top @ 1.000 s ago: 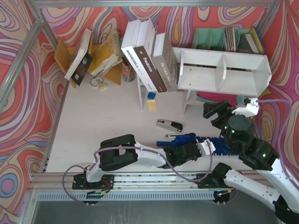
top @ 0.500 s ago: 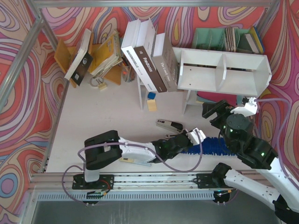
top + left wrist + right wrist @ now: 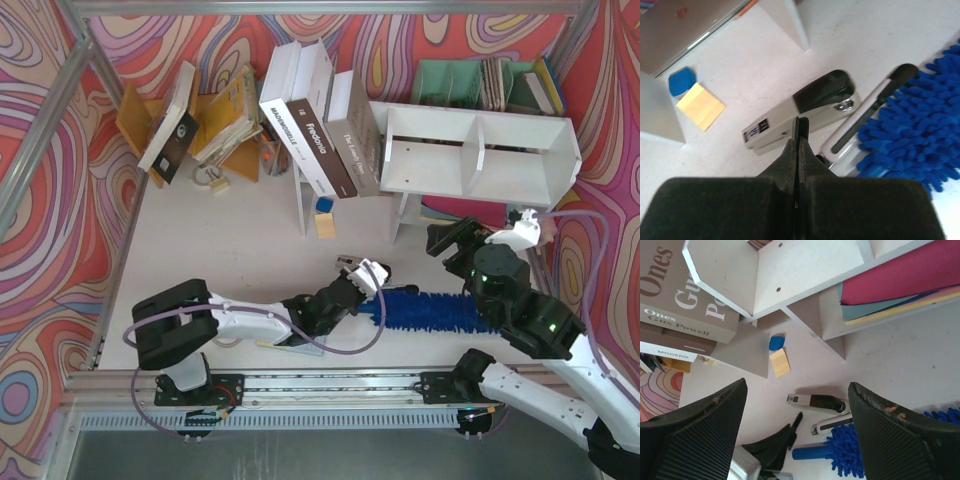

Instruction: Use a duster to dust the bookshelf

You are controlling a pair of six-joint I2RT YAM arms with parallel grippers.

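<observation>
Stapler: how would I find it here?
Start at the white bookshelf; on the table in front of it lies a fluffy blue duster. The stapler sits at its handle end, beside the left hand. It is black-topped with a pale body, not blue.

We see a bright-blue duster [image 3: 430, 312] at lower centre on an off-white table [image 3: 220, 250], a white bookshelf [image 3: 478, 150] at upper right and a mint-green file organiser [image 3: 450, 80] above it. The walls [image 3: 400, 35] carry swirling bands of red, orange, pink and purple. In the left wrist view we find a black-and-cream stapler [image 3: 805, 107], a yellow pad [image 3: 700, 106] and a blue block [image 3: 681, 81] at upper left.
</observation>
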